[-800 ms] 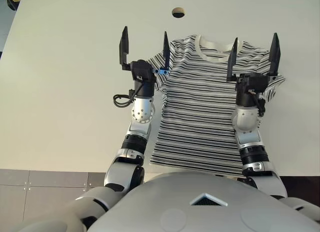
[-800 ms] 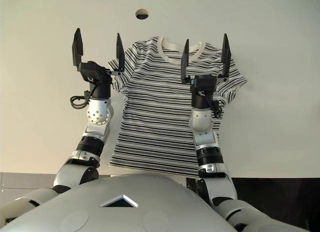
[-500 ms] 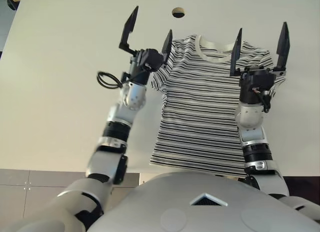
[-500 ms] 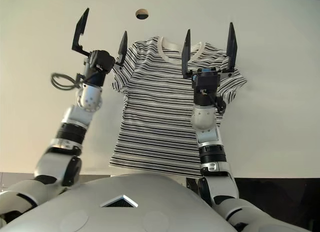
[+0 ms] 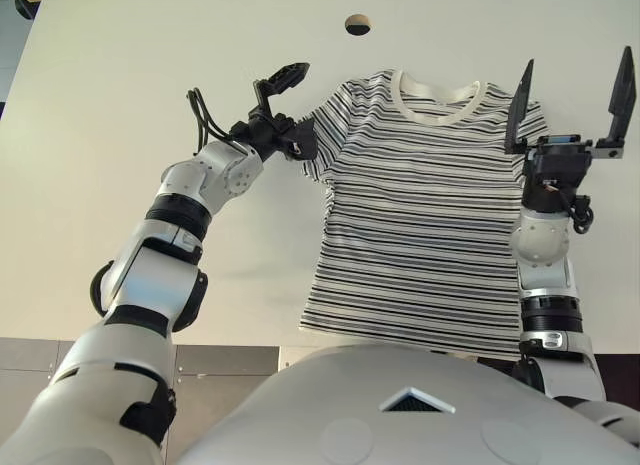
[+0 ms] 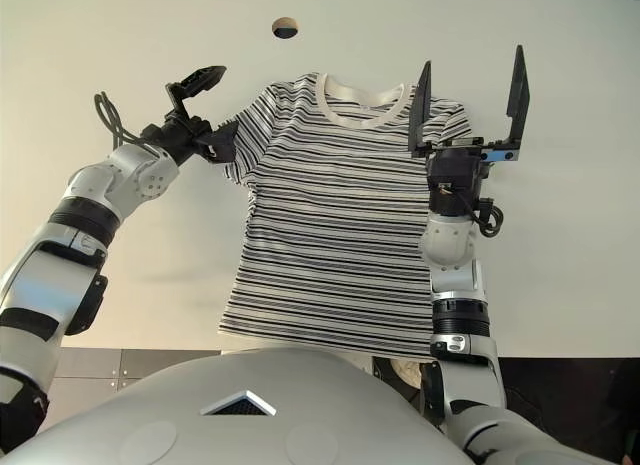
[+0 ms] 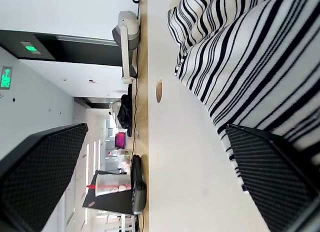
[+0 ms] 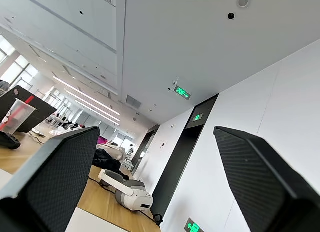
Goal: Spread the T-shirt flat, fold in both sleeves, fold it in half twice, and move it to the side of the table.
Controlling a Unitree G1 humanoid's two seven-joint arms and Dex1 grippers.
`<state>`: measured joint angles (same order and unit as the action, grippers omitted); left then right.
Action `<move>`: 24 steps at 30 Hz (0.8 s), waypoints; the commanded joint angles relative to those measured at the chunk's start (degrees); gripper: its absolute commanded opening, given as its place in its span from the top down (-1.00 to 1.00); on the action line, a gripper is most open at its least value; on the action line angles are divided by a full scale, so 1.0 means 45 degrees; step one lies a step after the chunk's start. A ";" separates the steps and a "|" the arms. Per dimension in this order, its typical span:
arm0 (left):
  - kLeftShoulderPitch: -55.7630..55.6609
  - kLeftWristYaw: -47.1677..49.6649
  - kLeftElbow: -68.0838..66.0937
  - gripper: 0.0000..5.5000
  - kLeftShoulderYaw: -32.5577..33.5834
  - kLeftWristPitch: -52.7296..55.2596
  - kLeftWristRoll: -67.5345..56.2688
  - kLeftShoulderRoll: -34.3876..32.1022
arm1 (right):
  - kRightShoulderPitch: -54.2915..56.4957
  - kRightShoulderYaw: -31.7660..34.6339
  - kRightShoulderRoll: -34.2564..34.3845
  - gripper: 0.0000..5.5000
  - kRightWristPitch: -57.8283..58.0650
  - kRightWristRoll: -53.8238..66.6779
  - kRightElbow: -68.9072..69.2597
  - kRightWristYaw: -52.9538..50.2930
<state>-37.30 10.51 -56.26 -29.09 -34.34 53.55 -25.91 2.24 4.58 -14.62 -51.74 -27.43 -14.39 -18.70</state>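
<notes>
White bench [image 5: 120, 105] was seen carrying the striped T-shirt [image 5: 410, 215], laid flat between the two sets of fingers, collar pointed away from the robot. Since the earlier frames the left fingers [image 5: 285, 77] had been swung outward and rolled sideways; they were held released, one above the other, the lower one just beside the left sleeve [image 5: 322, 135]. The right fingers [image 5: 518, 105] had been carried outward too, released and pointing up, above the right sleeve [image 6: 452, 120]. Neither sleeve had yet been folded. Spreading was judged finished, and the left sleeve fold was judged to be lined up next.
</notes>
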 commanded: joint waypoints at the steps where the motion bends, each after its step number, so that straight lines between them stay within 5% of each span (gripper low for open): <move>1: -0.0374 -0.0372 -0.0785 -0.86 -0.0836 -0.0453 0.0176 0.0014 | 0.0009 0.0023 -0.0133 -0.53 0.0346 -0.0558 0.0145 -0.0283; 7: -0.0189 -0.0749 -0.0970 -0.86 -0.2153 -0.0138 0.0855 -0.1100 | 0.0074 -0.0213 -0.0261 -0.53 0.0709 -0.1280 0.0242 -0.0491; 12: 0.0799 -0.0735 0.0192 -0.86 -0.1798 0.0554 0.0292 -0.2525 | -0.0030 -0.0146 -0.0480 -0.53 0.0792 -0.1316 0.0260 -0.0696; 24: 0.1553 0.0329 0.1440 -0.86 -0.0872 0.1610 -0.0896 -0.2474 | -0.0077 -0.0291 -0.0634 -0.53 0.0827 -0.1041 -0.0001 -0.0864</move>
<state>-32.47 10.71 -49.79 -33.69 -27.50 50.03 -37.00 2.03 3.30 -16.78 -48.48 -32.78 -14.13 -22.46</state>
